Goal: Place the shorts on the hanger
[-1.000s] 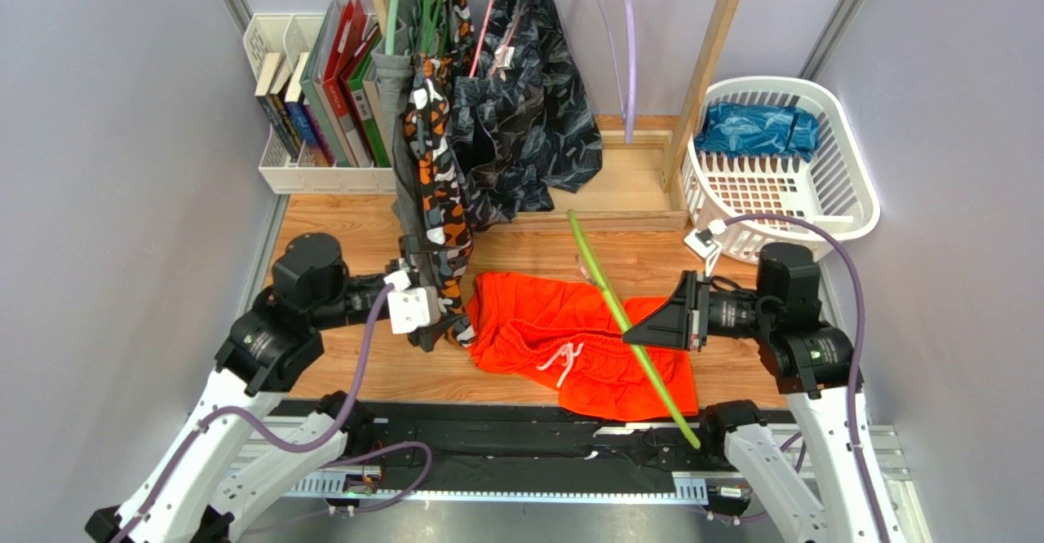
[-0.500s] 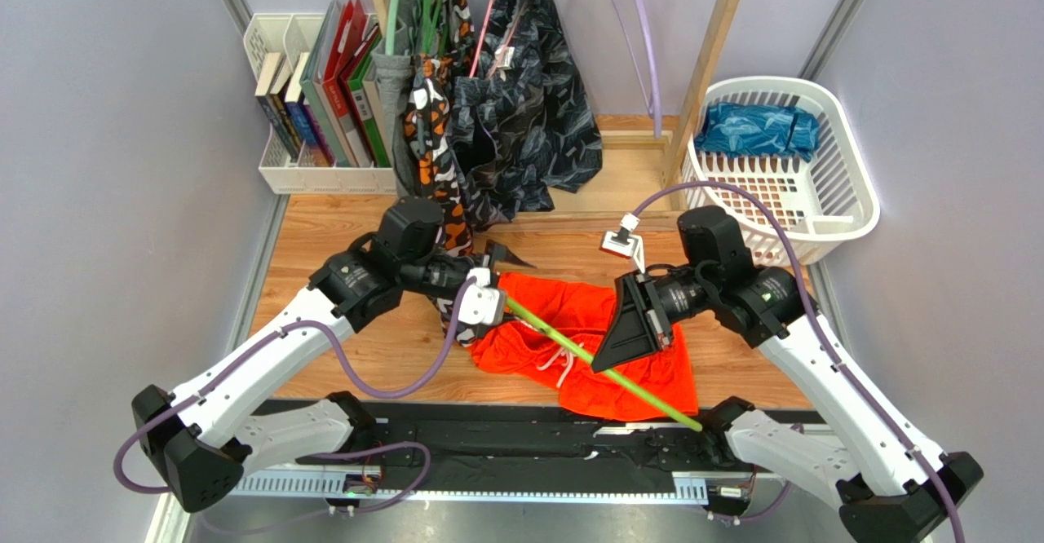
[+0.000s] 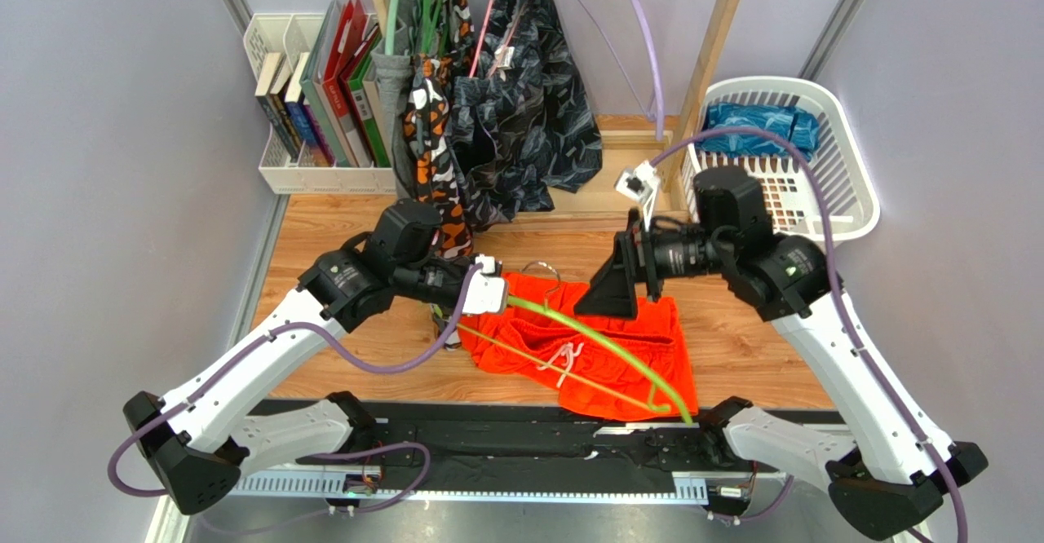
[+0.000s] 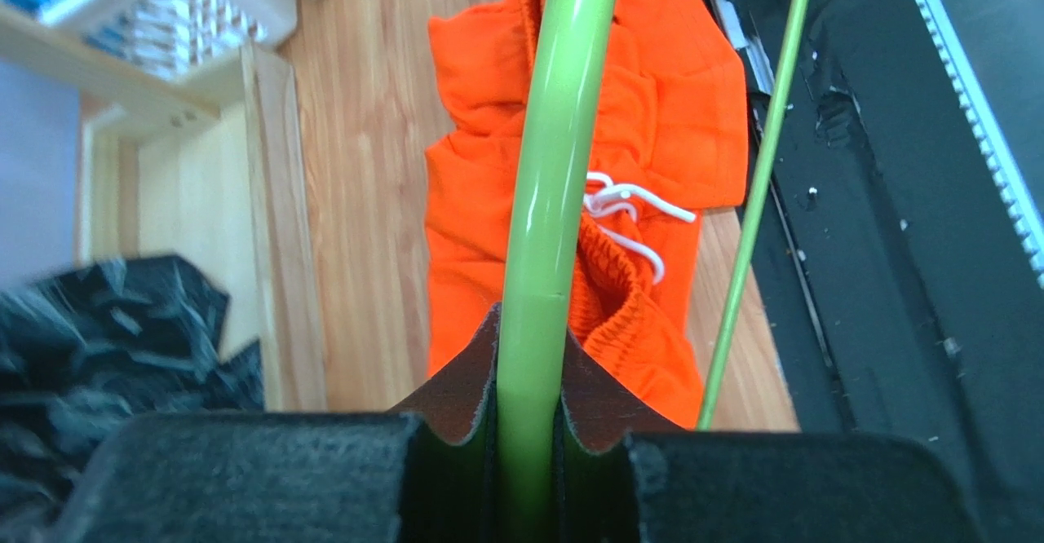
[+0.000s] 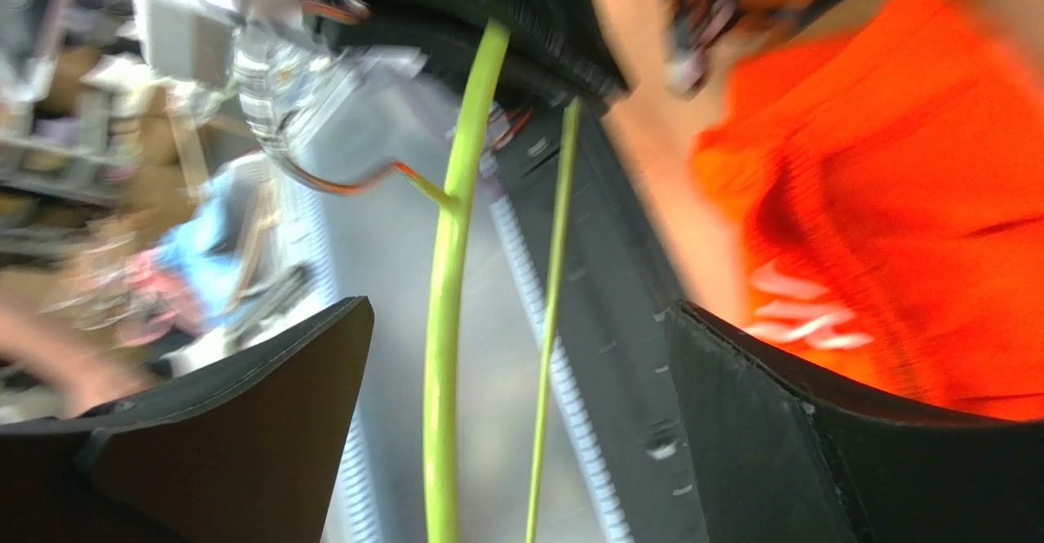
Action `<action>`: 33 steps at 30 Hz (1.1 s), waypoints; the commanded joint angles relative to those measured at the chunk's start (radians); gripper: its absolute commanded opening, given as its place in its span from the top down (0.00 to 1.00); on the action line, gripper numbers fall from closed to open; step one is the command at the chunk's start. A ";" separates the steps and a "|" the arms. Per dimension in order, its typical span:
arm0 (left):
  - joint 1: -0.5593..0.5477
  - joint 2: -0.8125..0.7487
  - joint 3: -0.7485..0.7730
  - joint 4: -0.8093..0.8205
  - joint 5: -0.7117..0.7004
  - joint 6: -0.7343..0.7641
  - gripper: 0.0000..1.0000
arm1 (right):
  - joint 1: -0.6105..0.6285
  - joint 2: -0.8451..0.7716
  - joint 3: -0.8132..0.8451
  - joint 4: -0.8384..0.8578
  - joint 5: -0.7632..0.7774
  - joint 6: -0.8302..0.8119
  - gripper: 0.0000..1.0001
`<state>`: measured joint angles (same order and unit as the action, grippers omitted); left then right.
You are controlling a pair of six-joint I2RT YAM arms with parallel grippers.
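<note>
The orange shorts lie flat on the wooden table, white drawstring up. Over them slants the lime-green hanger, from the table's middle down to the near edge. My left gripper is shut on the hanger's left end. In the left wrist view the thick green arm runs straight out of the pinched left gripper above the shorts. My right gripper hangs open above the shorts' far edge. In the right wrist view, which is blurred, the hanger passes untouched through the right gripper, with the shorts to the right.
Black patterned shorts and a camo garment hang from the rack at the back, just behind my left arm. A lavender hanger hangs there too. A white basket stands back right and a book rack back left.
My left arm swung in from the left and shut on the hanger's end. The right gripper opened, released the hanger and rose toward the back. The hanger tipped flatter over the shorts.
</note>
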<state>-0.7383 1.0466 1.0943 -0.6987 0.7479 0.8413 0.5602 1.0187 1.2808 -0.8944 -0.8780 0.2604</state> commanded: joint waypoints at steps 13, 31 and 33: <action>0.000 0.052 0.087 0.151 -0.219 -0.344 1.00 | 0.000 0.210 0.278 -0.012 0.185 -0.326 0.03; -0.019 0.199 0.229 0.041 -0.151 -0.335 0.50 | 0.026 0.209 0.256 -0.100 0.198 -0.550 1.00; -0.004 0.202 0.237 -0.002 -0.113 -0.332 0.35 | 0.017 0.167 0.209 -0.103 0.230 -0.590 1.00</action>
<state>-0.7509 1.2564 1.2648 -0.6395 0.5323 0.5053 0.5880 1.2781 1.5330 -0.9783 -0.7059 -0.2211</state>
